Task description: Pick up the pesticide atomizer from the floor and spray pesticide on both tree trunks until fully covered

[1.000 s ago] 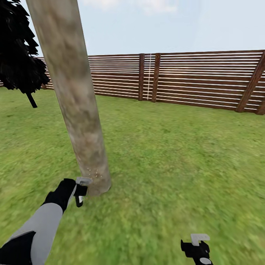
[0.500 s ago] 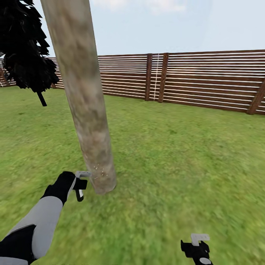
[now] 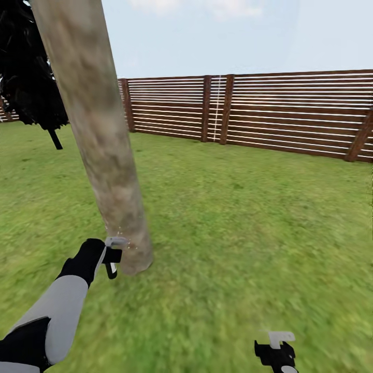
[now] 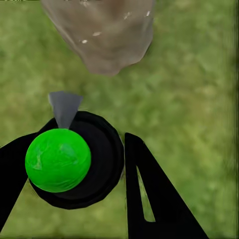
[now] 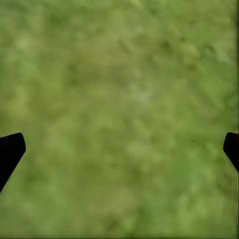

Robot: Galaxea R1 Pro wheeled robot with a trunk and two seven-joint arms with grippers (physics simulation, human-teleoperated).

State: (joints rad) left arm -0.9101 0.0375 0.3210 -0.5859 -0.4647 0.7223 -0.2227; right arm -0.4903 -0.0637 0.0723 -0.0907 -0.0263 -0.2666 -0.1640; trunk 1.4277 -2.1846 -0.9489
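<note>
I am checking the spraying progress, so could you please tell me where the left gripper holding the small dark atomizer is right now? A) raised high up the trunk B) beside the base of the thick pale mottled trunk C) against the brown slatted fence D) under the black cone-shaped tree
B: the left gripper holds the atomizer low beside the base of the thick pale mottled trunk, far from the fence.

black tree (image 3: 28, 77) by the fence corner

The tree trunk (image 3: 101, 140) is pale beige-grey with mottled brown patches. The lawn (image 3: 248, 223) is blotchy green. The fence (image 3: 290, 111) has brown slats. At upper left, a tree (image 3: 26, 77) is black. The atomizer (image 4: 74, 159) is black with a bright green ball.
</note>
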